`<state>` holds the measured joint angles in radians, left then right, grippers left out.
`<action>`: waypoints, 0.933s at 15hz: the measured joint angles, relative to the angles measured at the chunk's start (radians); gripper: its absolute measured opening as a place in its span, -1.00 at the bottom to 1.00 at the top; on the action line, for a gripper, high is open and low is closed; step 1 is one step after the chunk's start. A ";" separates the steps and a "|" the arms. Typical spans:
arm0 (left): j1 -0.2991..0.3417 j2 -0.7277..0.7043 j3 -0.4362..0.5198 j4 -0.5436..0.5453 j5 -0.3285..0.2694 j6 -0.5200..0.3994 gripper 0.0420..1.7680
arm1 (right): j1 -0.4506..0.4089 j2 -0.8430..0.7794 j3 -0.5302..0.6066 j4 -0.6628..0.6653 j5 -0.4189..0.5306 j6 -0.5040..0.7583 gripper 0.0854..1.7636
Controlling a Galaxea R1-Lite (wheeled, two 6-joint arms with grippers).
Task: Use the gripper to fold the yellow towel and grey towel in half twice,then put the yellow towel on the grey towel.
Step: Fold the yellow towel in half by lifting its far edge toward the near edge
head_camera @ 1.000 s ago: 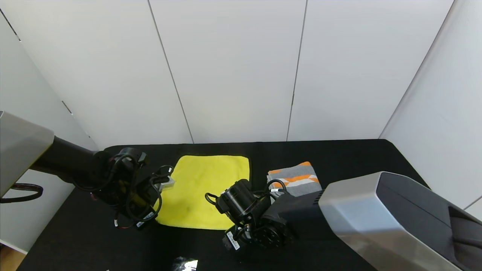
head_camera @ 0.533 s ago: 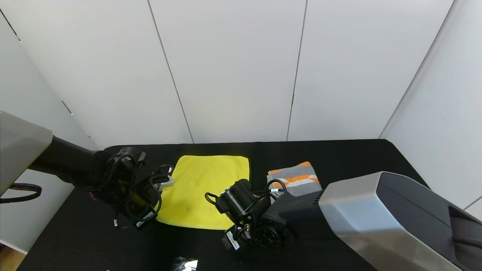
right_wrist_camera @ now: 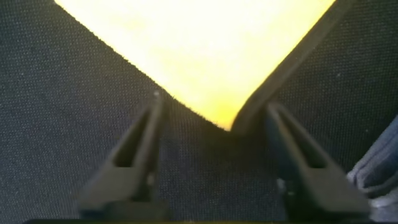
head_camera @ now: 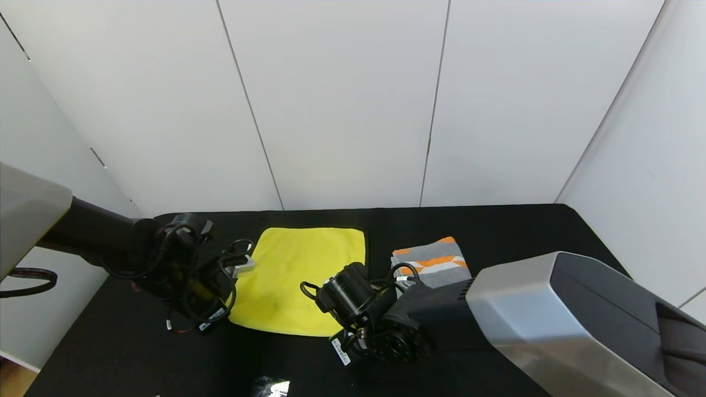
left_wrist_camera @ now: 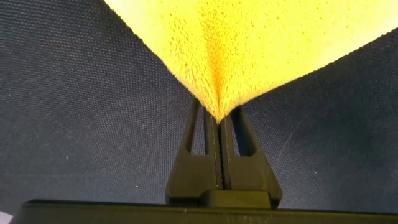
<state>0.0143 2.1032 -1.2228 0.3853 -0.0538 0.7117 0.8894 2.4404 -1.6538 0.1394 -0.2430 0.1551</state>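
Observation:
The yellow towel (head_camera: 300,273) lies flat on the black table, seemingly folded once, with black trim along one edge (right_wrist_camera: 292,68). My left gripper (left_wrist_camera: 219,117) is shut on its near left corner, which bunches into a peak between the fingers. The left wrist (head_camera: 193,275) hides that corner in the head view. My right gripper (right_wrist_camera: 213,104) is open, low over the table, with its fingers straddling the near right corner of the yellow towel (right_wrist_camera: 205,56). The grey towel (head_camera: 433,262) lies folded to the right, orange-and-white band on top, and shows at the edge of the right wrist view (right_wrist_camera: 380,168).
The black table cloth (head_camera: 524,237) runs to white walls behind and at both sides. A small shiny scrap (head_camera: 272,386) lies at the near edge. My right forearm (head_camera: 551,320) covers the near right part of the table.
My left gripper has just closed on the corner. The right arm has barely shifted. Both towels lie as before.

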 joint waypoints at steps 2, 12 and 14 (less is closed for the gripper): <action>0.000 -0.003 0.002 0.000 0.000 0.000 -0.92 | 0.000 0.000 0.000 0.000 0.000 0.000 -0.08; 0.003 -0.027 0.018 0.000 -0.024 -0.007 -0.92 | 0.000 -0.009 0.001 0.005 0.003 0.032 -0.94; 0.007 -0.037 0.025 0.036 -0.066 -0.012 -0.92 | 0.001 -0.017 0.003 0.010 0.005 0.050 -0.94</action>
<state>0.0211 2.0657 -1.1979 0.4217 -0.1202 0.6994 0.8904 2.4236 -1.6511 0.1494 -0.2383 0.2053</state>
